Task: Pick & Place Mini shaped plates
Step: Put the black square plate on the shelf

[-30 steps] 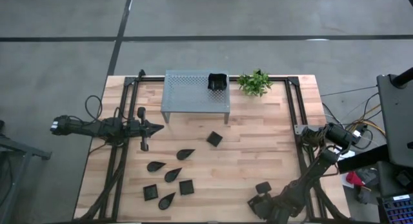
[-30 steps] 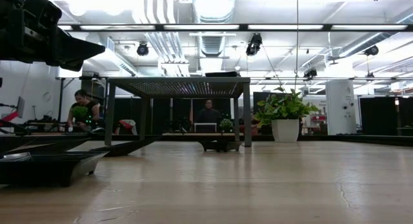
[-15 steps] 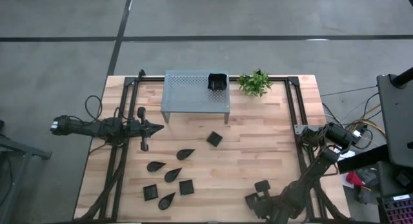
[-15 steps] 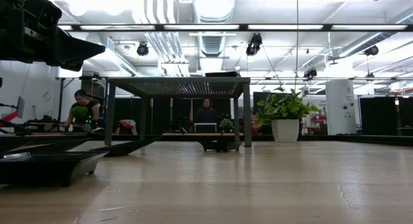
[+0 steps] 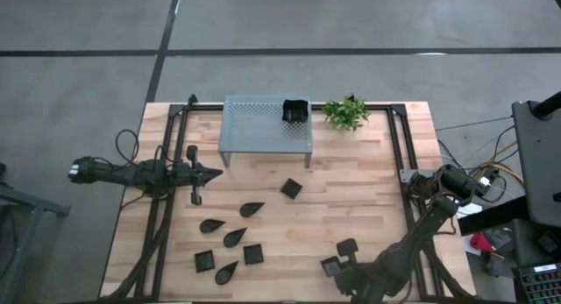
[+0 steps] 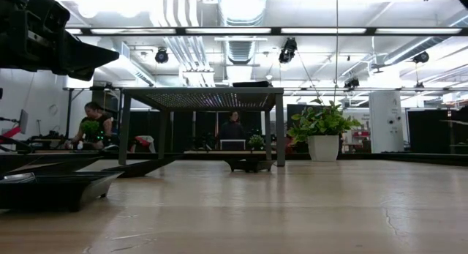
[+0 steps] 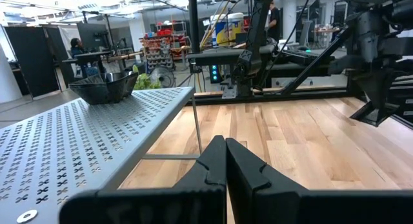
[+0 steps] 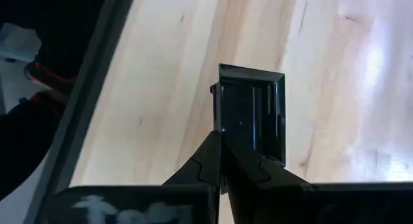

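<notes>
High view: one black dish (image 5: 296, 110) is seen set on the grey perforated shelf (image 5: 254, 124); that placement looks done. Seven more mini plates are left on the desk (image 5: 351, 190): a small square (image 5: 291, 188) mid-desk, and a cluster of leaf shapes (image 5: 230, 236) and squares nearer the front-left. The right gripper (image 5: 337, 265) is at the front edge, fingers clamped on the rim of a small square plate (image 8: 251, 114), apparently just lifted, though contact with the desk cannot be ruled out. The left gripper (image 5: 213, 173) is parked beside the shelf, fingers pressed together, empty. Most of the task is judged outstanding.
</notes>
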`<move>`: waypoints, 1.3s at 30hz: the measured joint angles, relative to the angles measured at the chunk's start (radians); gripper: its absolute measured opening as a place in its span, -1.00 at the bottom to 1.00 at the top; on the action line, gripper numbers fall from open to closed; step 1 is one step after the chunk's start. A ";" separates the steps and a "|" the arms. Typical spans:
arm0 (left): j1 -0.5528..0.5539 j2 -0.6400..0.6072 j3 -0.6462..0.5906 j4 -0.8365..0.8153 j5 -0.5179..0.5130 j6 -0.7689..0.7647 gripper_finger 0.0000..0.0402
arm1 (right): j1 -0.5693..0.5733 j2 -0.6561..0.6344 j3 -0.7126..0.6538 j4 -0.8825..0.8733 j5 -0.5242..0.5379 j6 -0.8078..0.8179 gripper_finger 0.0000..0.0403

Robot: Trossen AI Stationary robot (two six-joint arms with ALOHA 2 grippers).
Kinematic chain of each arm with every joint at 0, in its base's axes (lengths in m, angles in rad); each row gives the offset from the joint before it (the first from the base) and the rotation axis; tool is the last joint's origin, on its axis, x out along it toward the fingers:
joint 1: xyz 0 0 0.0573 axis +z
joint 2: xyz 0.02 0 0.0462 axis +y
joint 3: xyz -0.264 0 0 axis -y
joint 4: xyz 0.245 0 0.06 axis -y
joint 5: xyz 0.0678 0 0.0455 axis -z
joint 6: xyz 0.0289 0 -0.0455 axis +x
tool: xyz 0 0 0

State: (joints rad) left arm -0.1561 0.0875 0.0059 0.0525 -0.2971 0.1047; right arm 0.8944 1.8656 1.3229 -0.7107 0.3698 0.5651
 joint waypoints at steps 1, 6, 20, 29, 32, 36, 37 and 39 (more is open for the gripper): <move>0.000 0.000 0.000 0.000 0.000 0.000 -1.00 | -0.006 0.000 0.004 -0.006 0.000 -0.005 -0.96; 0.000 0.000 0.000 0.000 0.000 0.000 -1.00 | -0.027 0.000 0.031 -0.021 0.028 -0.081 -0.96; 0.000 0.000 0.000 0.000 0.000 0.000 -1.00 | -0.089 0.000 0.060 -0.026 0.034 -0.181 -0.96; 0.000 0.000 0.000 0.000 0.000 0.000 -1.00 | -0.090 0.000 0.059 -0.026 0.033 -0.180 -0.96; 0.000 0.000 0.000 0.000 0.000 0.000 -1.00 | -0.091 0.000 0.059 -0.026 0.034 -0.189 -0.96; 0.000 0.000 0.000 0.000 0.000 0.000 -1.00 | -0.093 -0.002 0.058 -0.027 0.063 -0.238 -0.96; 0.000 0.000 0.000 0.000 0.000 0.000 -1.00 | -0.096 -0.003 0.058 -0.027 0.068 -0.243 -0.96; 0.000 0.000 0.000 0.000 0.000 0.000 -1.00 | -0.107 -0.006 0.059 -0.032 0.074 -0.254 -0.96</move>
State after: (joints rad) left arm -0.1562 0.0875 0.0059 0.0525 -0.2970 0.1047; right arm 0.7869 1.8593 1.3817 -0.7423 0.4439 0.3115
